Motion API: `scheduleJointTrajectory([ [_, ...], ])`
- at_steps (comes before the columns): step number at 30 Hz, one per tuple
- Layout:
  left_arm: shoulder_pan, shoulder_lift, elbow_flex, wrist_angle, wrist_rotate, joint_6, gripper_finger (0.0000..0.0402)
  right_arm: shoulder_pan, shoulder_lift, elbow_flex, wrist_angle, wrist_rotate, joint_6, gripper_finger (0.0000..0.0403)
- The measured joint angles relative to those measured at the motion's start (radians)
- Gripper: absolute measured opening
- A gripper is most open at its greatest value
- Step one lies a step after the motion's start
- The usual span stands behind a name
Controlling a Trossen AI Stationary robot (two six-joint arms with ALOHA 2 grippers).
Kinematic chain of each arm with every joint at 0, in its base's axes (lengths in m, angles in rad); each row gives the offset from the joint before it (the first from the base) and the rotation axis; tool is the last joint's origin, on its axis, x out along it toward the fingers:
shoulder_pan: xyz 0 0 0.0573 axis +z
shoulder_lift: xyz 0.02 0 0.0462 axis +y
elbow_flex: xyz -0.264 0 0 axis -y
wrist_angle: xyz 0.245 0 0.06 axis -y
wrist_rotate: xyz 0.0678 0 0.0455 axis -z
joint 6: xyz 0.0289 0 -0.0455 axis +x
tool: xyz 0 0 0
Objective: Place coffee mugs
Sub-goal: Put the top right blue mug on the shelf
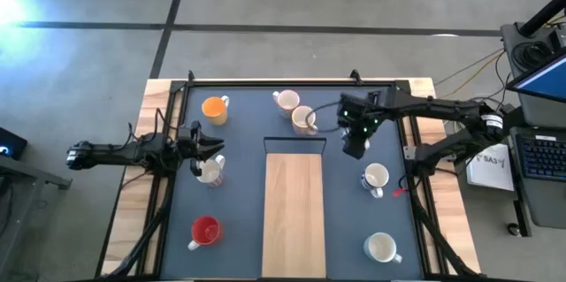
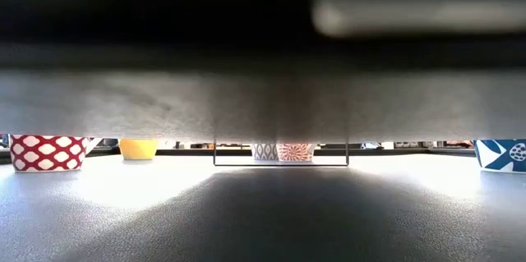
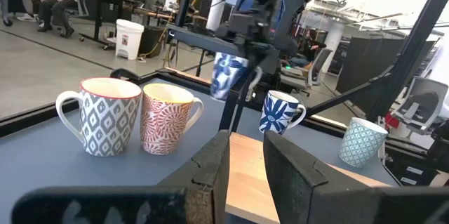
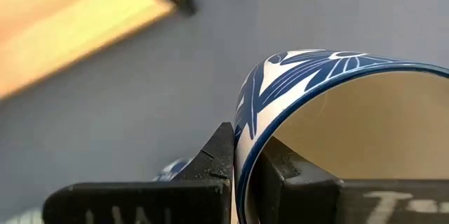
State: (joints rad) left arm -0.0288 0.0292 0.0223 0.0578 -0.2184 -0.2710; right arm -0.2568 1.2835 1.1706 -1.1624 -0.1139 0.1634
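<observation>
My right gripper [image 1: 354,136] hangs over the mat's far right part, shut on a blue-and-white leaf-patterned coffee mug [image 3: 228,75] held in the air. Two patterned mugs [image 3: 105,115] [image 3: 167,119] stand side by side at the far middle. An orange mug [image 1: 214,109] stands at the far left and a red one [image 1: 205,230] at the near left. Two more mugs [image 1: 376,177] [image 1: 381,247] stand at the right. My left gripper [image 3: 245,164] waits open at the left edge, with a white mug [image 1: 210,171] standing just beside it. My right gripper pinches the mug's wall at the rim [image 4: 242,147], with one finger inside the mug and one outside. The fingers come from above, slanting down. The mug hangs below them, lifted clear of the mat.
A long wooden board [image 1: 294,211] lies down the middle of the dark mat, with a thin black frame [image 1: 294,141] at its far end. A raised rail [image 1: 292,81] borders the mat. Cables and a laptop sit beyond the right edge.
</observation>
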Motion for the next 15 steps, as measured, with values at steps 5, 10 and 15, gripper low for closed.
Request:
scheduleJointTrajectory([
  [5,0.0,0.0,0.0,0.0,0.0,0.0,0.0071,0.106,0.001,0.001,-0.007,0.0,0.008,0.0014],
  [10,0.0,0.0,0.0,0.0,0.0,0.0,0.0071,0.183,0.019,0.044,-0.004,0.001,-0.014,0.0021],
  [15,0.0,0.0,0.0,0.0,0.0,0.0,0.0071,0.226,0.056,0.106,0.004,0.012,-0.052,0.0024],
])
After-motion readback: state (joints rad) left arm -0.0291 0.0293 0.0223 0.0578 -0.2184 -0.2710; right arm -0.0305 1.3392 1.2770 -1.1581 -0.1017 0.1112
